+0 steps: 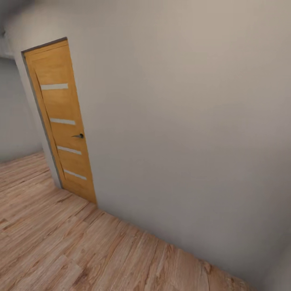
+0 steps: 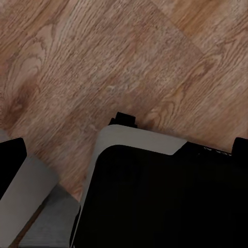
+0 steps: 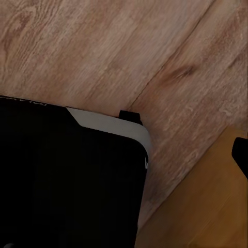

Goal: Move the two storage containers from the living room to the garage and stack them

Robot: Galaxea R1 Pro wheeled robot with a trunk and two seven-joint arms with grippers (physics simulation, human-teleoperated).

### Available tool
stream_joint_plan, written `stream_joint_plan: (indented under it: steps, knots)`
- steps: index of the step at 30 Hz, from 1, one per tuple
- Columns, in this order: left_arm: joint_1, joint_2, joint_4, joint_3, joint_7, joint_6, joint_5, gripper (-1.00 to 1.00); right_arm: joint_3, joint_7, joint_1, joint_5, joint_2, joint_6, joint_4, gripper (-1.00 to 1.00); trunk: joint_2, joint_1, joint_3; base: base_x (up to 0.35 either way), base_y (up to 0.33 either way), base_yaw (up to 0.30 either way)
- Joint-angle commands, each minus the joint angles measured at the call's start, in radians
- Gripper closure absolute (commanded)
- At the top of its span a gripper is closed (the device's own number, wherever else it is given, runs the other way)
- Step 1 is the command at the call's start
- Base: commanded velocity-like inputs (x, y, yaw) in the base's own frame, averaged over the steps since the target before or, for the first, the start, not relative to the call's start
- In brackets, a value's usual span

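From my remote seat I face a plain grey wall (image 1: pixel 194 121), a shut honey-coloured wooden door (image 1: pixel 62 121) at ten o'clock across light wood plank flooring (image 1: pixel 60 250); containers and gripper states I cannot tell, so steering onward risks clipping the wall.

Robot base (image 2: pixel 165 201) seen from left wrist: large black body, matte, rounded corner edged by pale grey-white band. Small black lug (image 2: pixel 123 120) stuck out past band. Faint tiny pale lettering sat along black top edge, unreadable. Grey flat panel (image 2: pixel 31 188) and black block (image 2: pixel 10 163) showed beside it.

Right wrist showed same black bulk (image 3: pixel 67 181), grey-white corner trim (image 3: pixel 111 126), small black tab (image 3: pixel 130 116), faint illegible marking.
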Motion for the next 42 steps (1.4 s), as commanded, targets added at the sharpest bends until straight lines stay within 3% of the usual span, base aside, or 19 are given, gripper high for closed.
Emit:
stream_joint_plan:
  steps: [1,19,32,42]
  knots:
    - [-0.001,0.001,0.001,-0.001,0.002,-0.002,0.006,-1.00,0.006,-0.004,-0.001,0.000,0.000,-0.005,0.003,-1.00,-0.001,0.000,-0.002,0.292,0.000,0.277]
    - [-0.001,0.001,0.001,-0.001,0.002,-0.002,0.007,-1.00,0.005,-0.004,-0.001,0.001,0.000,-0.008,0.003,-1.00,-0.001,0.000,-0.002,0.298,0.000,0.277]
    - [-0.001,0.000,0.001,-0.001,0.002,-0.002,0.007,-1.00,0.005,-0.004,-0.001,0.001,0.000,-0.008,0.003,-1.00,-0.001,0.000,-0.002,0.043,0.000,0.278]
    - [-0.001,0.001,0.002,-0.001,0.002,-0.002,0.007,-1.00,0.005,-0.004,-0.001,0.001,0.000,-0.007,0.003,-1.00,-0.001,0.000,-0.002,0.286,0.000,0.279]
